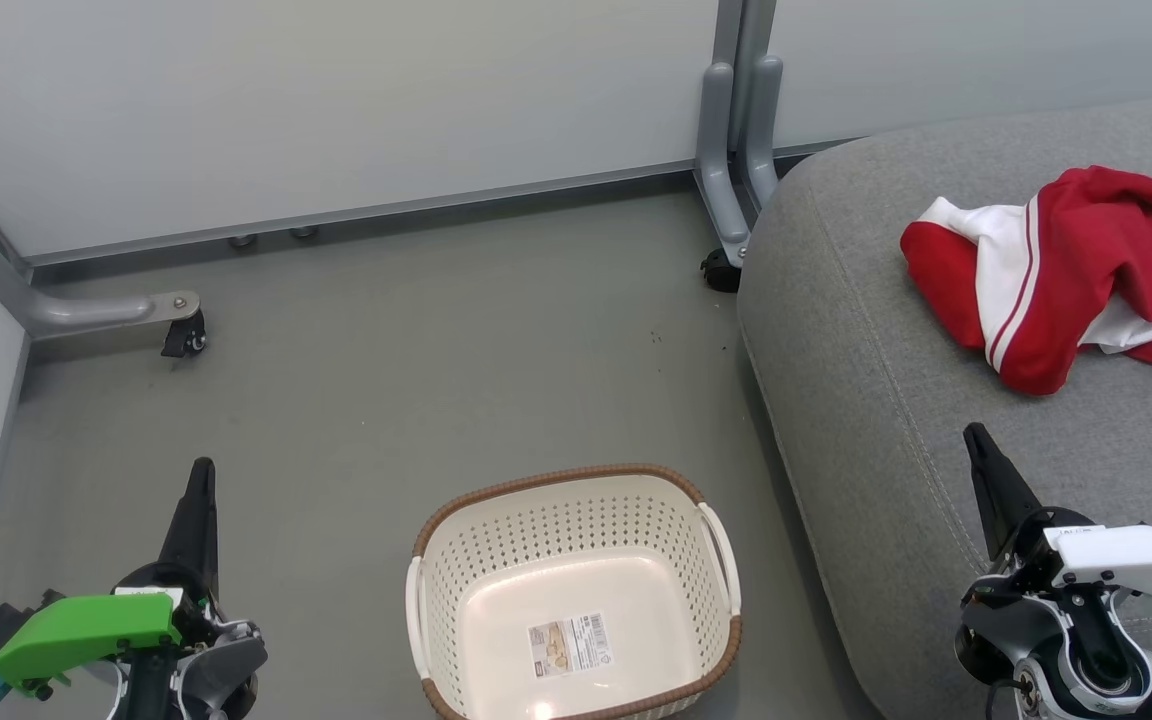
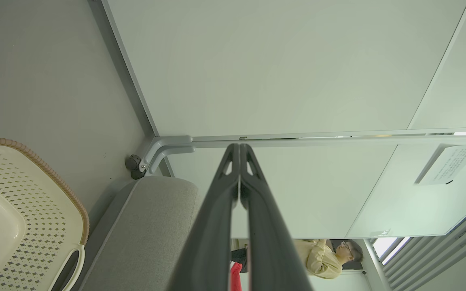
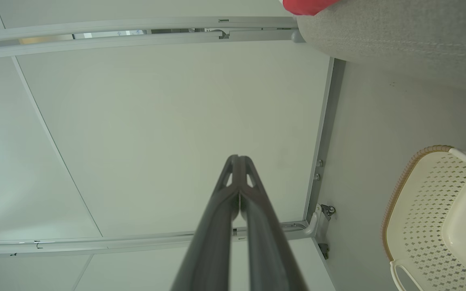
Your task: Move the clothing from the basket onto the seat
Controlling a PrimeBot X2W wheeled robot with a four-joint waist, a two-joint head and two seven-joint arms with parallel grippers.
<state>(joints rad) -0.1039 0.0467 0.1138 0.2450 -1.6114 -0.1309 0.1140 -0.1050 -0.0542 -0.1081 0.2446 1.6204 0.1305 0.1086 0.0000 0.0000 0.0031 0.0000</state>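
Observation:
The red and white clothing (image 1: 1066, 270) lies crumpled in a heap on the grey seat (image 1: 896, 420) at the right; a red edge of it (image 3: 308, 5) peeks over the cushion in the right wrist view. The cream basket (image 1: 576, 600) stands on the floor at bottom centre, holding nothing but its label sticker (image 1: 569, 645). My left gripper (image 1: 201, 470) is shut at the lower left, well clear of the basket. My right gripper (image 1: 974, 432) is shut above the seat's front part, short of the clothing. Both wrist views show the fingertips pressed together on nothing (image 2: 239, 146) (image 3: 237, 157).
Grey partition panels (image 1: 336, 100) close the back and left, resting on metal feet with castors (image 1: 181, 340) (image 1: 721, 270). Bare grey floor (image 1: 416, 380) lies between basket and panels. A person (image 2: 326, 254) is seen beyond the panels in the left wrist view.

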